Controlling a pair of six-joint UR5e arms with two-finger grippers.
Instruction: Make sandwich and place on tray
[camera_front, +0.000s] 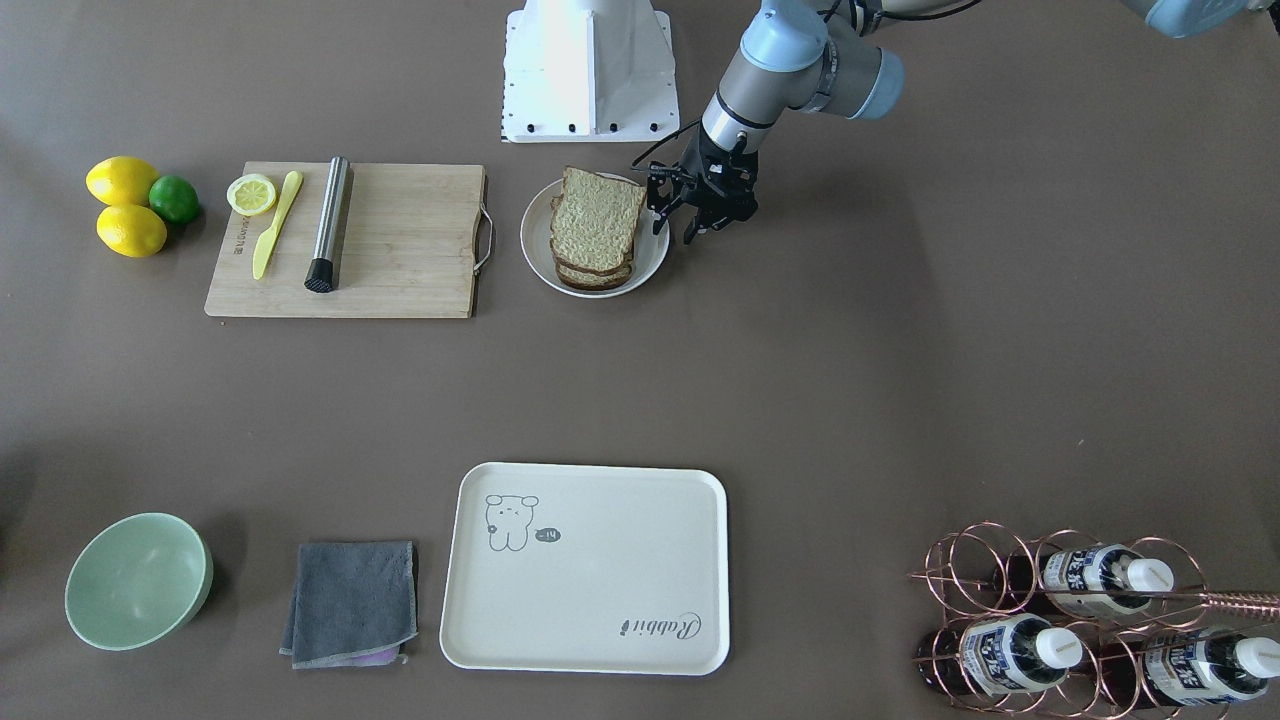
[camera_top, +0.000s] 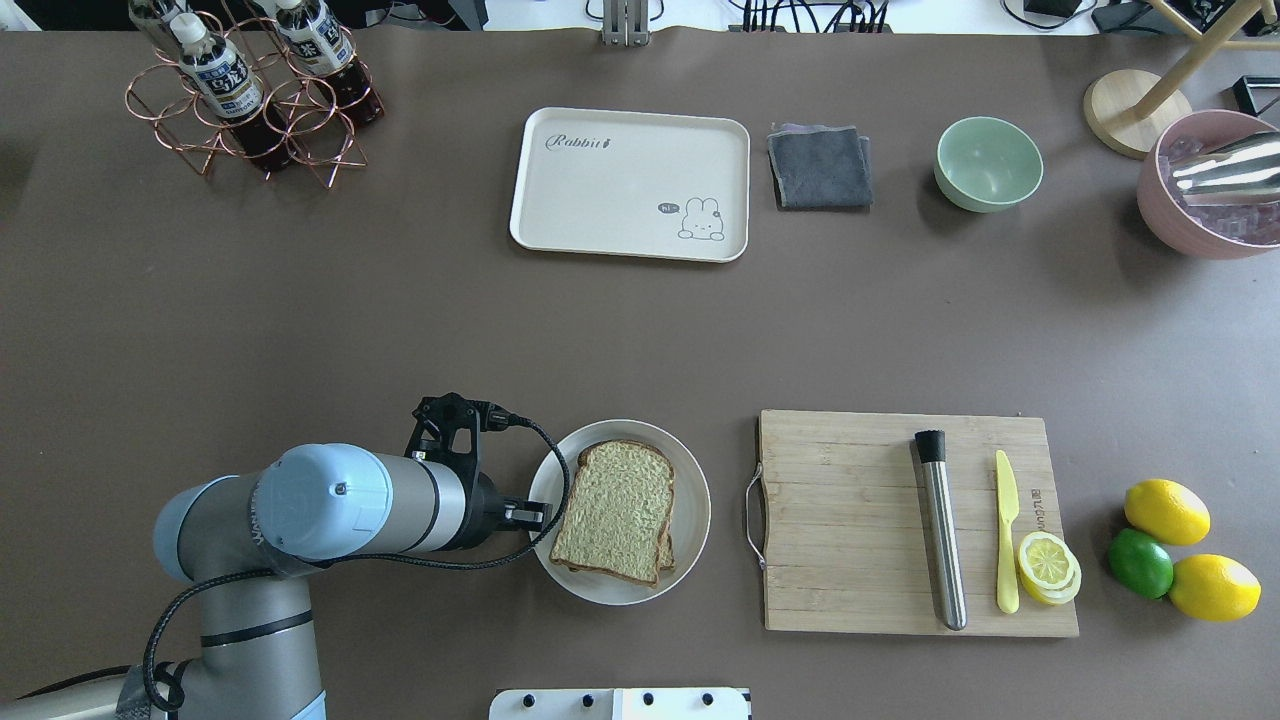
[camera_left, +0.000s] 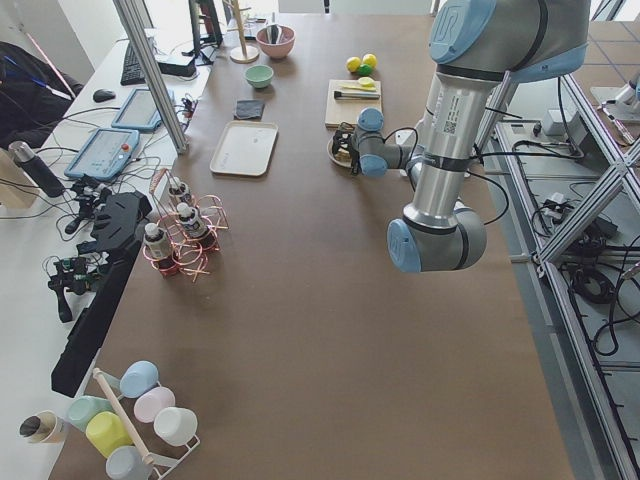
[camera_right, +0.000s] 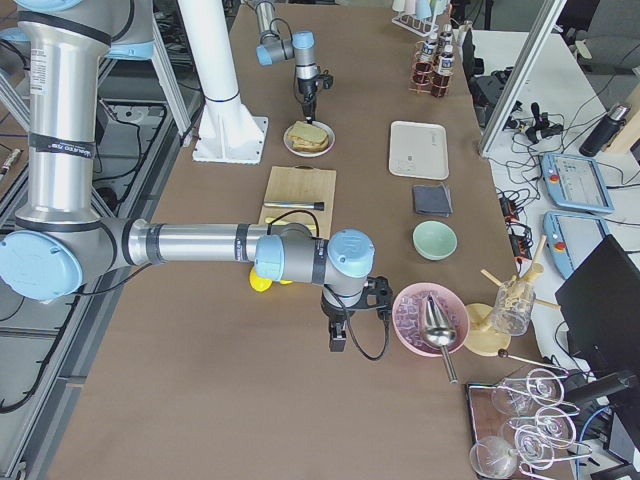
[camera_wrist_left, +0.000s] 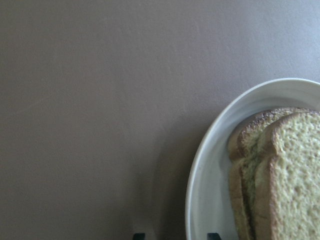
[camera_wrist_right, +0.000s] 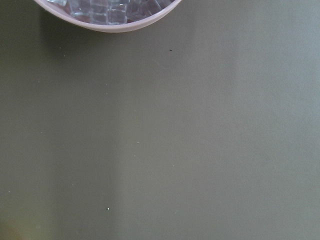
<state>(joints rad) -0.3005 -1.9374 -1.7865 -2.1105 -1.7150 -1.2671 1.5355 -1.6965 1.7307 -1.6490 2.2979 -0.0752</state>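
Left gripper (camera_front: 703, 228), half open and closing, hangs beside plate (camera_front: 535, 255); cutting board (camera_front: 400, 240) opposite.

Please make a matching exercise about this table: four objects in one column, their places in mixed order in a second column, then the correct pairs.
1. tan speckled bread slices
2. yellow plastic knife
3. folded grey cloth
4. round green lime

A. beside the two yellow lemons
B. on the round white plate
C. between the cream rectangular tray and the pale green bowl
D. on the wooden cutting board

Pairs: 1-B, 2-D, 3-C, 4-A.
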